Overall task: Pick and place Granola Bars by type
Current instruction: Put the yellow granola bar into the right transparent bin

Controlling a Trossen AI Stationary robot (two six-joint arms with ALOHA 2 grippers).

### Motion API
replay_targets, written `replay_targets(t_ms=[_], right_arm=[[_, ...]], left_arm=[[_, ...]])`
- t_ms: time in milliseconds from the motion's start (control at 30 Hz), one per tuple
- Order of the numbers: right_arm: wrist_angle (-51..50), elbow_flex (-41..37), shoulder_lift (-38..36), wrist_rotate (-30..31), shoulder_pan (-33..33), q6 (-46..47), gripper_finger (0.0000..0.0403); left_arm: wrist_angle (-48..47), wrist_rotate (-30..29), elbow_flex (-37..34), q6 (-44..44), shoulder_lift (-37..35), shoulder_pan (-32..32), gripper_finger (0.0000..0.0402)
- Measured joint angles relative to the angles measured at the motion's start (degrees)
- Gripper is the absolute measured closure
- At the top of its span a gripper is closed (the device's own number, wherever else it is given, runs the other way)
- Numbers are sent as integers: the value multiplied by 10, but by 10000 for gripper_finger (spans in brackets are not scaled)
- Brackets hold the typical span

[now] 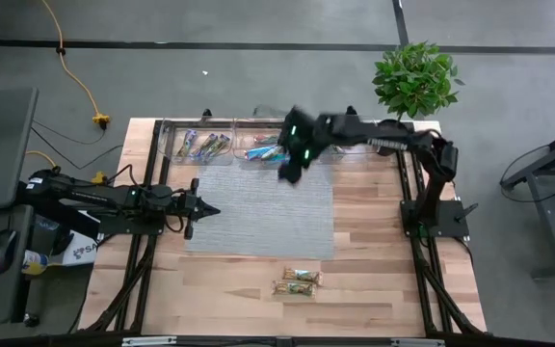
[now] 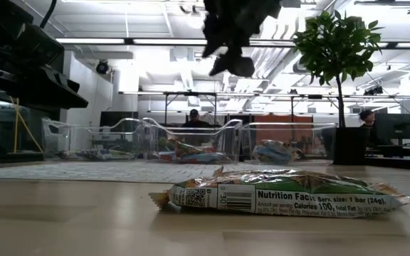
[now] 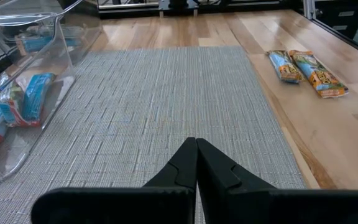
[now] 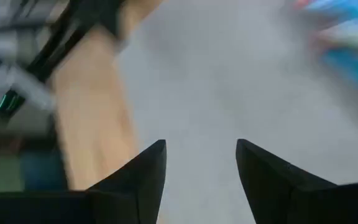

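Nearest us, two bars [image 1: 296,281] lie touching at lower centre of the surface [image 1: 374,289]. Our right tool [image 1: 290,166] hangs open and empty, upper centre; our left tool [image 1: 210,210] rests shut, empty, centre left.

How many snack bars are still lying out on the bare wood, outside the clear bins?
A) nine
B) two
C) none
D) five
B: only two granola bars lie side by side on the wooden table, past the grey mat; the others sit in the clear bins.
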Motion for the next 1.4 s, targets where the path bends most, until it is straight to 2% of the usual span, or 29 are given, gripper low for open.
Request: replay_targets(t_ms=[133, 267, 433, 633, 800, 933, 1133, 1400], right_arm=[[-1, -19, 0, -3, 103, -1, 223], [-1, -47, 0, 89, 204, 11, 224], [26, -107, 0, 226, 314, 99, 224], [117, -186, 0, 280, 405, 167, 224], [179, -227, 0, 294, 447, 155, 224], [177, -239, 5, 297, 465, 152, 224], [189, -239, 31, 283, 468, 124, 224], [193, -239, 66, 277, 468, 136, 223]], left_arm=[[0, 0, 0, 0, 0, 0, 401], [0, 0, 0, 0, 0, 0, 401], [0, 0, 0, 0, 0, 0, 401], [0, 0, 0, 0, 0, 0, 401], [0, 0, 0, 0, 0, 0, 401], [0, 0, 0, 0, 0, 0, 401], [0, 0, 0, 0, 0, 0, 401], [0, 0, 0, 0, 0, 0, 401]])
